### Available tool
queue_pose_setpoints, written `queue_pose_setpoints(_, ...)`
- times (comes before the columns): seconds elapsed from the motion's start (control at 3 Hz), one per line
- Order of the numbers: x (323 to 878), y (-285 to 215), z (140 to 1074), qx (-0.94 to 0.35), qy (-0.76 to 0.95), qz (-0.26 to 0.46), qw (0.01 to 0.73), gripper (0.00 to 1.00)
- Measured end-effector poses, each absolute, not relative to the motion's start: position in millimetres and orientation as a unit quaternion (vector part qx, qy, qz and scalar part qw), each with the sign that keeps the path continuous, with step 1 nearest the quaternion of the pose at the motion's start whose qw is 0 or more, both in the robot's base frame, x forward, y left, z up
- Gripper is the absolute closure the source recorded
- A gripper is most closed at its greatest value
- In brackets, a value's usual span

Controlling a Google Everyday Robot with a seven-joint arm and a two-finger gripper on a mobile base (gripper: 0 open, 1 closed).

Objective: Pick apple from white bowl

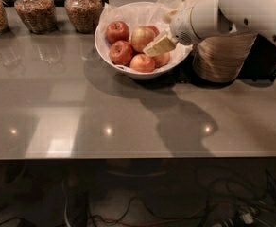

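Observation:
The white bowl (110, 48), lined with crinkled white tissue paper, stands at the back middle of the grey table. It holds several apples. The apple (141, 38), large and pale yellow-pink with red streaks, lies in the middle of the bowl. Darker red apples lie to its left (117, 31), front-left (121, 52) and front (142, 63). My gripper (159, 45) reaches in from the right on the white arm (232, 11). Its cream tip is over the bowl's right half, right beside the pale apple. It hides part of another apple (163, 59).
Three glass jars of grains (34, 11) stand along the back left. A stack of beige disposable bowls (223, 56) stands right of the white bowl, under my arm. The table's front edge (128, 156) runs across, with cables on the floor below.

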State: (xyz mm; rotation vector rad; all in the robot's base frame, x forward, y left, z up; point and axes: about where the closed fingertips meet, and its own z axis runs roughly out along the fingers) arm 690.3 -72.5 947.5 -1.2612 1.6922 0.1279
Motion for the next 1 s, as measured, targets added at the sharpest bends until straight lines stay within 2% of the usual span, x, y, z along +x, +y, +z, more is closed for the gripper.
queue_pose_setpoints(1.0,713,-59,929,-0.509,0.7,0.076,0.495,0.31)
